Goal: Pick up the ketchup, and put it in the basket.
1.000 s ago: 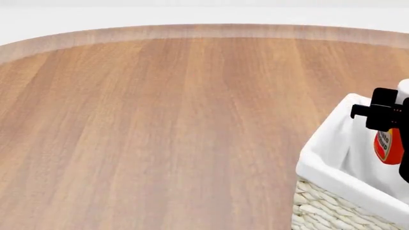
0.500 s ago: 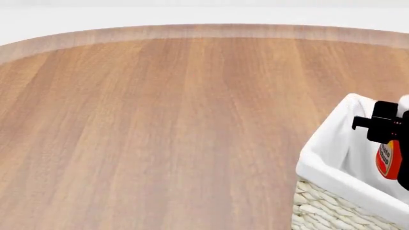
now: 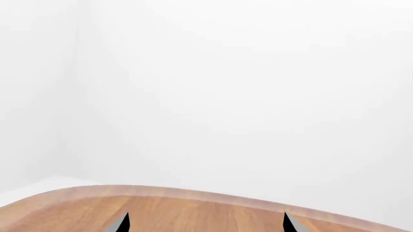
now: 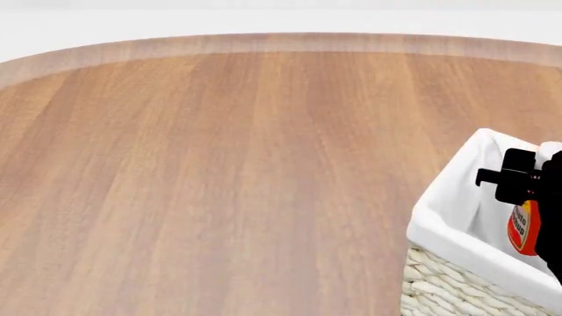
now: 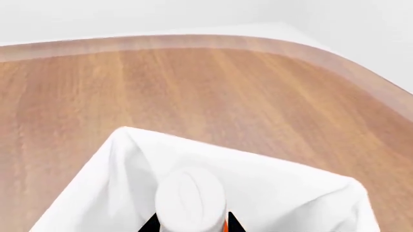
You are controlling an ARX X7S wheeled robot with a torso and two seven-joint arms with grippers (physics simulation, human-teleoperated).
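The ketchup [image 4: 523, 227], an orange-red bottle with a yellow-red label, hangs upright inside the basket [image 4: 446, 232], a cream wicker basket with a white cloth liner, at the head view's lower right. My right gripper [image 4: 527, 181] is shut on the bottle's upper part. In the right wrist view the white cap [image 5: 190, 197] sits between my right gripper's [image 5: 191, 226] dark fingertips, with the basket liner [image 5: 290, 188] all around it. My left gripper [image 3: 205, 224] is open and empty over the table and is out of the head view.
The round wooden table [image 4: 220, 171] spreads to the left of and behind the basket, its curved edge at the far side. A white wall fills most of the left wrist view. The basket runs off the head view's right and lower edges.
My right gripper has moved down with the ketchup, so the bottle sits lower inside the basket. The basket has not moved.
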